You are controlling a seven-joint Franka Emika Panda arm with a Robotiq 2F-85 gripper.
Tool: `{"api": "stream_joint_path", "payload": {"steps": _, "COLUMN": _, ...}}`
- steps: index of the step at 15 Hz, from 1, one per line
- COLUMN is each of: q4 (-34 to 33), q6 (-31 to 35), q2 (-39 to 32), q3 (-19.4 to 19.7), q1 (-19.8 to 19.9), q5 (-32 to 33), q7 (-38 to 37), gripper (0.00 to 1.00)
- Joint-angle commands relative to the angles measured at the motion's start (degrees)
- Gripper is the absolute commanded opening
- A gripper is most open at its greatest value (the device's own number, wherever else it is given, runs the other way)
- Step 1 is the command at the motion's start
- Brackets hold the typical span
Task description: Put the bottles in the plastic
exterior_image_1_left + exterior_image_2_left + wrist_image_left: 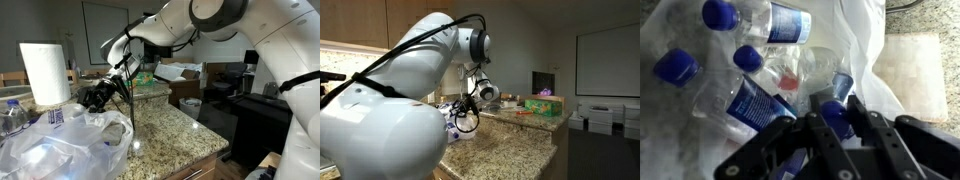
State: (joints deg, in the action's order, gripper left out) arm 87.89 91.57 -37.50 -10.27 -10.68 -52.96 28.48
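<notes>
Several small bottles (750,100) with blue caps lie in a heap inside the big see-through plastic bag (868,45), and the wrist view shows them well. Some lie flat and some point up, and a small patch of red shows among them. The gripper (843,120) hangs right over that heap, in the mouth of the bag. Its fingers (872,128) look squeezed onto one more bottle, the held bottle (840,90), with its blue cap tucked between them. The long side of the held bottle seems to run away from the fingers and down toward the heap, but the black fingers hide part of it, so I cannot be sure of the tilt. The heap is just under and ahead of the fingers, very near, with nothing in between. In an exterior view the bag (60,150) sits crumpled on the speckled stone bench (175,130), beside a tall paper towel roll (45,72). The white arm (215,20) comes in from high up, bends over, and points its wrist down into the bag. I think the next thing needed is only to let go, so the bottle drops onto the others. The thin bag could catch on the fingers when they lift out.
</notes>
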Motion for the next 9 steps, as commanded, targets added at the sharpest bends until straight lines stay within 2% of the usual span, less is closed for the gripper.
{"api": "stream_joint_path", "payload": {"steps": 1, "q4": -6.12, "q6": -0.79, "q2": -2.6, "q3": -0.24, "q1": -0.34, "q5": 4.58, "q7": -2.81, "gripper": 0.08}}
{"api": "stream_joint_path", "payload": {"steps": 3, "q4": -7.99, "q6": -0.83, "q2": -3.7, "q3": -0.66, "q1": -0.48, "q5": 6.36, "q7": -3.49, "gripper": 0.08}}
{"api": "stream_joint_path", "payload": {"steps": 4, "q4": -8.64, "q6": -1.39, "q2": -4.0, "q3": -0.93, "q1": -0.34, "q5": 7.18, "q7": -3.67, "gripper": 0.19}}
{"api": "stream_joint_path", "payload": {"steps": 5, "q4": -9.11, "q6": -1.45, "q2": -4.15, "q3": -1.16, "q1": -0.24, "q5": 7.77, "q7": -3.55, "gripper": 0.57}}
{"api": "stream_joint_path", "payload": {"steps": 6, "q4": -9.51, "q6": -1.9, "q2": -4.06, "q3": -1.38, "q1": -0.19, "q5": 8.87, "q7": -3.45, "gripper": 0.59}}
{"api": "stream_joint_path", "payload": {"steps": 9, "q4": -10.89, "q6": -3.36, "q2": -4.29, "q3": -2.61, "q1": -0.12, "q5": 11.19, "q7": -2.94, "gripper": 0.77}}
